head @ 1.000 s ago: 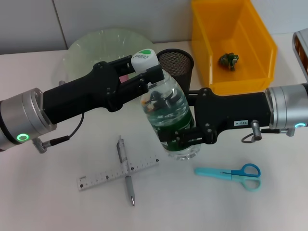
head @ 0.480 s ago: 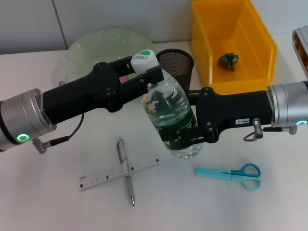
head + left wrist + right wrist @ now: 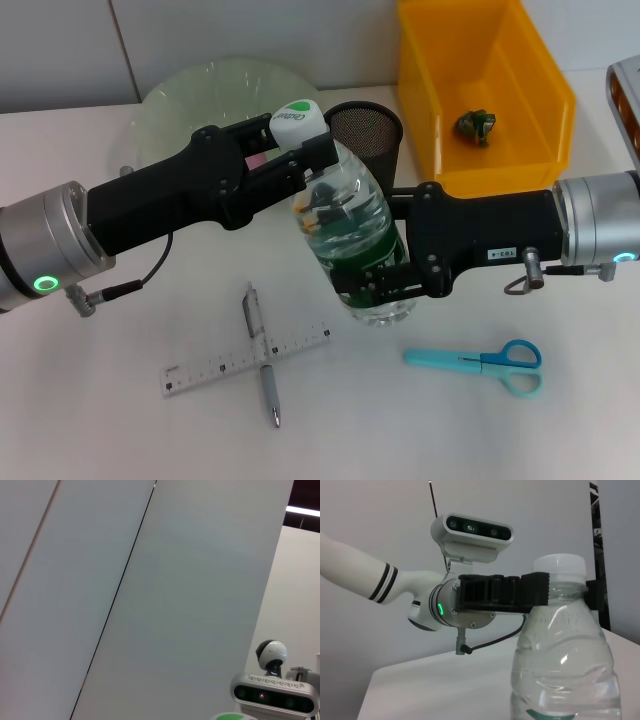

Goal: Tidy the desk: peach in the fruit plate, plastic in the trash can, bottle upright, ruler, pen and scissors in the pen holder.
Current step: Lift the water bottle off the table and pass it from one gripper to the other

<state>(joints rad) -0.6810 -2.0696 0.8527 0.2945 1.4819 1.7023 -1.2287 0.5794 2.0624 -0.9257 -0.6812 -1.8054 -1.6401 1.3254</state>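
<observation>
1. White table point(image 3: 90, 430) surface fronts a pale grey panelled wall; both arms reach in horizontally from opposite sides and meet at the centre.
2. Left arm extends from the left edge, forearm level. Left end effector point(image 3: 300, 150) is clamped on the neck of the bottle point(image 3: 355, 245), just under the white cap point(image 3: 297, 120). The right wrist view confirms black fingers point(image 3: 540, 592) on either side of the neck.
3. Right arm extends from the right edge, forearm level. Right end effector point(image 3: 375, 270) is clamped round the lower body of the bottle, over the green label.
4. Bottle is held nearly upright, cap tilted slightly towards the left arm. Its base is above the table; the bottle is held up in the air.
5. Black mesh pen holder point(image 3: 366, 128) stands just behind the bottle.
6. Ruler point(image 3: 210, 368) lies flat in front of the left arm; the pen point(image 3: 262, 352) lies across it, touching.
7. Scissors point(image 3: 490, 358) with blue handles lie flat in front of the right arm, well apart from the ruler.
8. Pale green fruit plate point(image 3: 190, 95) sits behind the left arm. A pink object is partly visible behind the left end effector; identity cannot be told.
9. Yellow bin point(image 3: 540, 90) stands at the rear right with a small dark green crumpled item point(image 3: 475, 125) inside.
</observation>
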